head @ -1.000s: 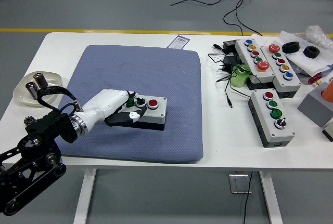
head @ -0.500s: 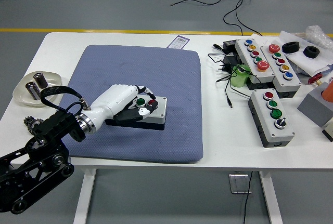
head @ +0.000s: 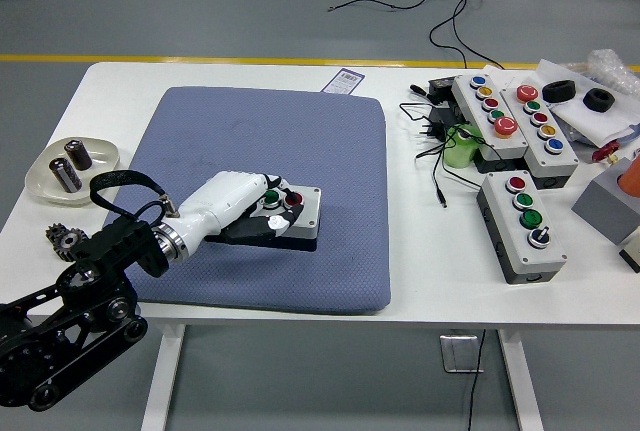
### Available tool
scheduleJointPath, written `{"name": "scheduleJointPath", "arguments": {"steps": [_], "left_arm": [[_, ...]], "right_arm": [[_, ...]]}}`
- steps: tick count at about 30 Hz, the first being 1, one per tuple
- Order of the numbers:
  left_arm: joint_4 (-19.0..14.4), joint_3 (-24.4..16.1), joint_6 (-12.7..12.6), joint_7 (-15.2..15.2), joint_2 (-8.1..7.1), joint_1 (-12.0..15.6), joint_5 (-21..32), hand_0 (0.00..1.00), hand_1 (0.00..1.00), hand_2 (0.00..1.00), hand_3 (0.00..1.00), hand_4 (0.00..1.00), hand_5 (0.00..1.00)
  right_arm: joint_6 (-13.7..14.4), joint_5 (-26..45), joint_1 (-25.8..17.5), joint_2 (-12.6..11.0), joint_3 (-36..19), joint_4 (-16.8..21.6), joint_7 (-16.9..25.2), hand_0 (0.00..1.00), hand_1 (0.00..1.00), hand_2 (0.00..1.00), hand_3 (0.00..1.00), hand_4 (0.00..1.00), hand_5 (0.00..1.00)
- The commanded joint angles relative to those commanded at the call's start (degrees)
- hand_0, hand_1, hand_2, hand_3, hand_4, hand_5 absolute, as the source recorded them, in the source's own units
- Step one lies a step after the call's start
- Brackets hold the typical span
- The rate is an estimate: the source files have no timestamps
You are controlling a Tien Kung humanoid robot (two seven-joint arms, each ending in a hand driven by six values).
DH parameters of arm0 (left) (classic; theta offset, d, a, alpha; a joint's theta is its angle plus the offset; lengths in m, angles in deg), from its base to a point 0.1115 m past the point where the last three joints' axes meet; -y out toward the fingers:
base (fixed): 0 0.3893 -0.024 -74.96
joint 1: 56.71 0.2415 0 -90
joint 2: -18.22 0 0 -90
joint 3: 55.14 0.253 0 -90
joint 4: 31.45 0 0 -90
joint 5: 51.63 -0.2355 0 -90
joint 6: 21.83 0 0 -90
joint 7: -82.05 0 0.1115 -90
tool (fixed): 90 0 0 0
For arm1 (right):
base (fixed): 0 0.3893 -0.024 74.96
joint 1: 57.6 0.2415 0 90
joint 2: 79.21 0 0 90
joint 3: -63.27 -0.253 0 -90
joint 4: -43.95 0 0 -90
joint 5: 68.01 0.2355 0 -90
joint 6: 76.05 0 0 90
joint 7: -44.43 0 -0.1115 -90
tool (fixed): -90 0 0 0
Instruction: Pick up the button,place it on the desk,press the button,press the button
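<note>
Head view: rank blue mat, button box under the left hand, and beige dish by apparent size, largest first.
1. blue mat
2. button box, partly covered by the left hand
3. beige dish
Box and dish look close in size; that order is unsure.

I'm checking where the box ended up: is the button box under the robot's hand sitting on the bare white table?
No, the button box under the left hand rests on the blue mat, not on the white table.

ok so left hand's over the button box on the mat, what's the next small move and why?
Probably a short downward push with the fingertips. The left hand lies across the button box on the blue mat, fingers over its green button and red button. Whether either is already depressed can't be told from this view.
</note>
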Motion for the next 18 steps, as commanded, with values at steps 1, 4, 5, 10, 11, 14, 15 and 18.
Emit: {"name": "scheduleJointPath", "arguments": {"steps": [1,4,5,10,11,14,15,18], "left_arm": [[0.06,0.00,0.23,-0.11,0.01,0.00,-0.13,0.002,0.002,0.002,0.656,0.575,0.998],[-0.01,0.01,1.29,-0.50,-0.03,-0.01,-0.87,0.002,0.002,0.002,0.656,0.564,0.998],[-0.05,0.05,1.84,-0.71,-0.05,-0.01,-1.07,0.002,0.002,0.002,0.656,0.564,0.998],[-0.03,0.16,3.07,-1.34,-0.01,0.11,-1.90,0.002,0.002,0.002,0.656,0.566,0.998],[-0.05,0.14,3.18,-1.46,-0.01,0.12,-2.16,0.002,0.002,0.002,0.656,0.566,0.998],[-0.08,-0.28,3.20,-1.61,-0.09,0.42,-2.59,0.002,0.002,0.002,0.667,0.569,0.998],[-0.13,-0.46,2.97,-1.56,-0.14,0.53,-2.60,0.002,0.002,0.002,0.667,0.569,0.998],[-0.57,-1.06,1.04,-0.59,-0.36,0.84,-2.34,0.002,0.002,0.002,0.667,0.569,0.998]], "right_arm": [[0.00,-0.02,-0.01,0.01,-0.02,0.00,0.00,0.518,0.658,0.706,0.623,0.304,0.155],[0.00,-0.09,-0.05,0.01,-0.10,0.00,-0.01,0.518,0.658,0.706,0.623,0.304,0.155],[0.01,-0.10,-0.06,0.00,-0.13,0.00,-0.01,0.518,0.658,0.706,0.623,0.304,0.155],[0.03,-0.31,-0.15,0.01,-0.32,0.00,0.00,0.522,0.658,0.706,0.623,0.304,0.153],[0.03,-0.36,-0.15,0.02,-0.35,0.00,0.00,0.522,0.658,0.706,0.623,0.304,0.153],[0.03,-0.45,-0.17,0.03,-0.39,0.00,0.02,0.520,0.658,0.706,0.623,0.304,0.155],[0.05,-0.41,-0.18,0.05,-0.42,0.00,0.03,0.520,0.658,0.706,0.623,0.304,0.155],[0.05,-0.53,-0.20,0.07,-0.55,0.00,0.05,0.520,0.658,0.706,0.623,0.304,0.155]]}}
